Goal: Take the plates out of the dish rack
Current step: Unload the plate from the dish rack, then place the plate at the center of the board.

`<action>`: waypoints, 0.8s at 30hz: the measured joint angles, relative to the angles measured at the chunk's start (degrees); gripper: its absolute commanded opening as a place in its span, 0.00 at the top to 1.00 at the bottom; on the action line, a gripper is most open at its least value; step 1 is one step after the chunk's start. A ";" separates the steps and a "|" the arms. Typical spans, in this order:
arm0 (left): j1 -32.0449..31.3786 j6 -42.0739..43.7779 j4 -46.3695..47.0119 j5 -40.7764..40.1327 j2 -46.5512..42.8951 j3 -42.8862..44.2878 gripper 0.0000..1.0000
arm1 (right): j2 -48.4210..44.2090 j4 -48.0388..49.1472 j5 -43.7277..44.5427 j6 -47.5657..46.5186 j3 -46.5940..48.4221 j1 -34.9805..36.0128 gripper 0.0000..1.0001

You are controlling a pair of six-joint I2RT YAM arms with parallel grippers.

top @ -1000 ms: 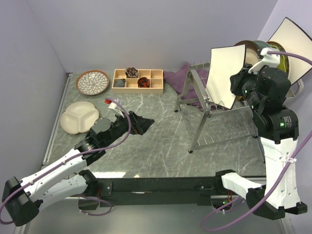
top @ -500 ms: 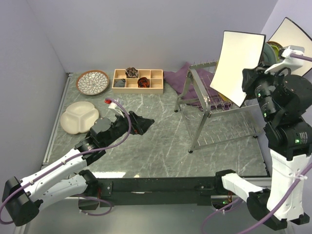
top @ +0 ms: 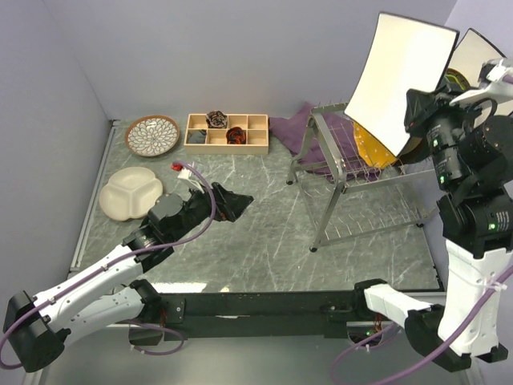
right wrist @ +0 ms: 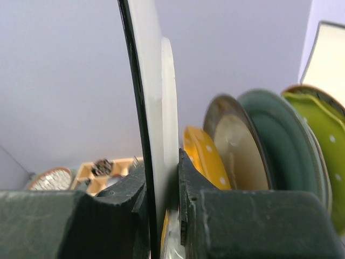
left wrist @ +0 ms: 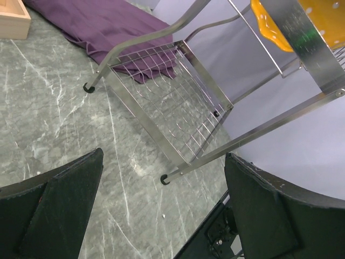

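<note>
My right gripper is shut on the edge of a white square plate and holds it upright, high above the dish rack. In the right wrist view the plate stands edge-on between the fingers. Behind it in the rack stand an orange scalloped plate, a pale plate, a teal plate and a yellow-green plate; a second white square plate stands at the far right. My left gripper is open and empty over the table's middle. The petal-patterned plate and cream divided plate lie at the left.
A wooden compartment tray sits at the back, a purple cloth lies behind and under the rack. A small red and white part is fixed to the left arm. The rack's legs show in the left wrist view.
My right gripper has lifted the white square plate up and to the right, out of the rack. The orange plate now shows behind it. The left arm has not moved.
</note>
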 measured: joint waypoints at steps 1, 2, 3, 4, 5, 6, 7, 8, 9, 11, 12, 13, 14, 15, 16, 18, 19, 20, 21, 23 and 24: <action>0.00 -0.02 -0.04 -0.24 -0.17 0.00 0.01 | 0.61 0.33 -0.11 0.31 0.85 0.00 1.00; 0.00 0.00 -0.17 -0.42 -0.39 0.00 0.01 | 1.44 0.92 -0.24 0.76 1.84 0.00 1.00; 0.00 -0.02 -0.37 -0.74 -0.76 0.00 0.01 | 2.19 1.95 -0.35 1.25 2.58 0.00 1.00; 0.00 -0.02 -0.63 -1.01 -1.27 0.00 0.01 | 2.86 3.30 -0.50 1.68 3.10 0.00 1.00; 0.00 -0.02 -1.01 -1.22 -1.81 0.00 0.00 | 3.30 4.31 -0.63 1.95 3.26 0.00 1.00; 0.00 -0.02 -1.38 -1.38 -2.29 0.00 0.01 | 3.76 5.53 -0.79 2.32 3.34 0.00 1.00; 0.00 -0.02 -1.77 -1.55 -2.86 0.00 0.01 | 4.15 6.62 -0.92 2.73 3.34 -0.02 1.00; 0.00 -0.04 -2.21 -1.68 -3.37 0.02 0.01 | 4.46 7.50 -1.11 3.10 3.34 -0.02 1.00; 0.00 -0.04 -2.60 -1.77 -3.85 0.02 0.00 | 4.87 8.44 -1.33 3.45 3.34 0.00 1.00; 0.00 -0.09 -3.69 -1.84 -5.05 0.09 0.01 | 6.16 9.66 -2.43 4.76 4.31 -0.02 1.00; 0.00 -0.09 -4.20 -1.84 -5.53 0.17 0.01 | 6.80 10.05 -2.93 5.31 4.83 -0.02 1.00; 0.00 -0.13 -4.98 -1.88 -6.14 0.35 0.00 | 7.43 10.27 -3.54 5.99 5.49 -0.02 1.00; 0.00 -0.22 -6.01 -2.05 -6.91 0.48 0.00 | 8.33 10.75 -4.59 7.08 6.29 -0.02 1.00; 0.00 -0.26 -6.91 -2.25 -7.89 0.68 0.01 | 8.98 11.45 -5.75 8.11 6.71 -0.02 1.00; 0.00 -0.26 -7.76 -2.36 -8.72 0.85 0.00 | 9.46 11.93 -6.84 8.98 7.04 0.00 1.00; 0.00 -0.31 -9.77 -2.75 -10.84 1.36 0.01 | 10.62 13.16 -10.25 11.47 7.69 0.00 1.00; 0.00 -0.31 -10.73 -2.84 -12.02 1.68 0.01 | 11.10 13.64 -11.96 12.83 7.91 0.00 1.00; 0.00 -0.31 -11.65 -2.95 -12.90 2.03 0.01 | 11.43 14.03 -13.62 13.94 7.91 0.13 1.00; 0.00 -0.31 -12.76 -3.13 -13.94 2.51 0.01 | 11.74 14.32 -15.32 15.08 7.89 0.37 1.00; 0.00 -0.33 -14.60 -3.37 -15.63 3.56 0.00 | 12.00 14.93 -18.43 17.03 7.50 0.96 1.00; 0.00 -0.37 -15.52 -3.45 -16.24 4.09 0.01 | 12.00 15.43 -20.26 18.16 6.95 1.44 1.00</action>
